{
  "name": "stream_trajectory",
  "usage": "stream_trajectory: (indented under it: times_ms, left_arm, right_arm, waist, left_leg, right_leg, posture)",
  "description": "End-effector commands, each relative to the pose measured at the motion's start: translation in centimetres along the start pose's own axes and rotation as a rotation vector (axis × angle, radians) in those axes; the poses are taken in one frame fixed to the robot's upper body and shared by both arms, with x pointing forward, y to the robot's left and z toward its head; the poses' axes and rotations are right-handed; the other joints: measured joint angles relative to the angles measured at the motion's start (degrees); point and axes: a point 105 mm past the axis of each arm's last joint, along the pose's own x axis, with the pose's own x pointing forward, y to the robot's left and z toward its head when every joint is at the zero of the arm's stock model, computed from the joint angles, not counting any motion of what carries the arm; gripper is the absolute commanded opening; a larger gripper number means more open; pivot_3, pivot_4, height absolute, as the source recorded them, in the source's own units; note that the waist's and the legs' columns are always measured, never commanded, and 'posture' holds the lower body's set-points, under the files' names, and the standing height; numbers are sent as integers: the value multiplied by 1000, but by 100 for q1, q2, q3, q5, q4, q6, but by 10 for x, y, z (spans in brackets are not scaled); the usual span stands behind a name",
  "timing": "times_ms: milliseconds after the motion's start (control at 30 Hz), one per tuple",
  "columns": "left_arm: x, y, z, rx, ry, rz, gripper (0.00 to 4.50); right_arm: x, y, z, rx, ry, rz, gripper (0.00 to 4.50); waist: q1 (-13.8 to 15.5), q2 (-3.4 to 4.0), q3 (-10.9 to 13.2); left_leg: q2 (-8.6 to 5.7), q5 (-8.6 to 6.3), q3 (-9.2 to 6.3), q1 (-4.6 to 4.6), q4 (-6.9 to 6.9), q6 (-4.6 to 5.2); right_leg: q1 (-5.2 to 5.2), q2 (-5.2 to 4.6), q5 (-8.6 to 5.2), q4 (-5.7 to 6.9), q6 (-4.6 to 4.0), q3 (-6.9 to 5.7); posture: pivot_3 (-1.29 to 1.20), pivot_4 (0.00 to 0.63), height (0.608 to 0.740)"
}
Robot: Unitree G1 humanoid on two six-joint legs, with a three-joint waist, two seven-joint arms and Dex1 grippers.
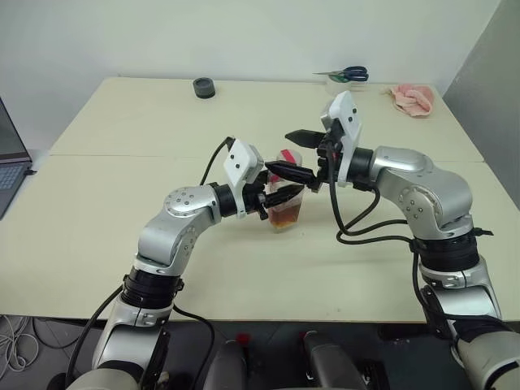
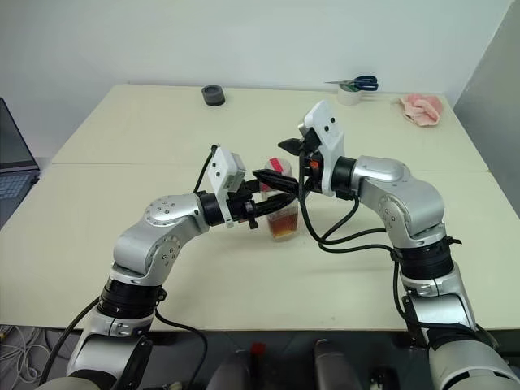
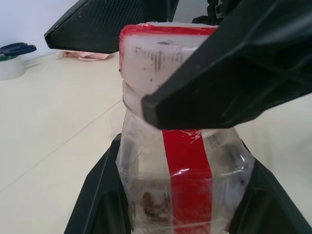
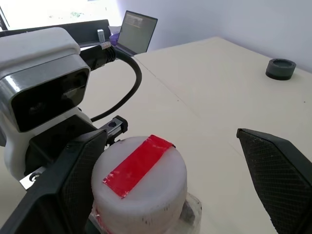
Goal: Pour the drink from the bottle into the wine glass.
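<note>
Standing upright near the middle of the table (image 1: 122, 268), the bottle (image 1: 286, 207) has its long axis vertical, a little amber drink (image 1: 285, 217) pooled in its lower part and the cap (image 4: 139, 183) on top, a red strip running across it. The left hand (image 1: 280, 195) comes in level from the robot's left and is pinched shut on the bottle's body, holding it steady. The right hand (image 1: 302, 154) reaches in level from the other side at cap height, its fingers spread wide, one on either side of the cap and not yet touching it. I'd judge the cap has to come off before any pouring, and the right hand is the one placed for that. Farther back on the table lie a dark round object (image 1: 204, 87), scissors (image 1: 348, 74) on a tape roll, and a pink cloth (image 1: 412, 99).
</note>
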Motion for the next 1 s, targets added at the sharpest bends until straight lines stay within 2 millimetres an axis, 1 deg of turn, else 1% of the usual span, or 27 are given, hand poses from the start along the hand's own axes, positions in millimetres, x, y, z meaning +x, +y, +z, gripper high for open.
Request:
stream_trajectory:
  times_ms: [33,200,400,667,800,1000]
  left_arm:
    - [-2,-3,16,59,-50,-9,1841]
    - [-1,-3,16,61,-51,-13,1838]
    - [-1,-3,16,63,-51,-14,1838]
    - [-2,-1,16,68,-46,-8,1838]
    - [-2,-1,16,67,-47,-6,1836]
    - [0,0,16,66,-51,-2,1833]
  right_arm:
    - [-17,-10,8,-34,-11,-36,4500]
    - [-29,-1,12,-7,-26,36,4500]
    - [-33,6,7,-11,-5,78,4500]
    - [-33,18,13,-19,-26,133,4500]
    - [-29,14,24,36,-84,86,4500]
    - [-21,17,15,75,-62,78,4500]
  waist:
    - [0,0,0]
    - [1,0,0]
    - [-2,0,0]
    - [-2,0,0]
    - [-3,0,0]
    - [0,0,0]
  left_leg:
    - [0,0,0,0,0,0]
    - [0,0,0,-1,0,0]
    - [0,0,0,1,0,0]
    - [0,0,0,0,0,0]
    - [0,0,0,0,0,0]
    - [0,0,0,-1,1,0]
  right_leg:
    - [0,0,0,0,0,0]
    - [0,0,0,-1,1,0]
    - [0,0,-5,0,9,1]
    - [0,1,-6,0,10,1]
    - [1,0,-6,0,10,1]
    - [1,0,-6,1,10,0]
  posture:
    - [0,150,740]
    - [0,150,740]
    - [0,150,740]
    - [0,150,740]
    - [0,150,740]
    - [0,150,740]
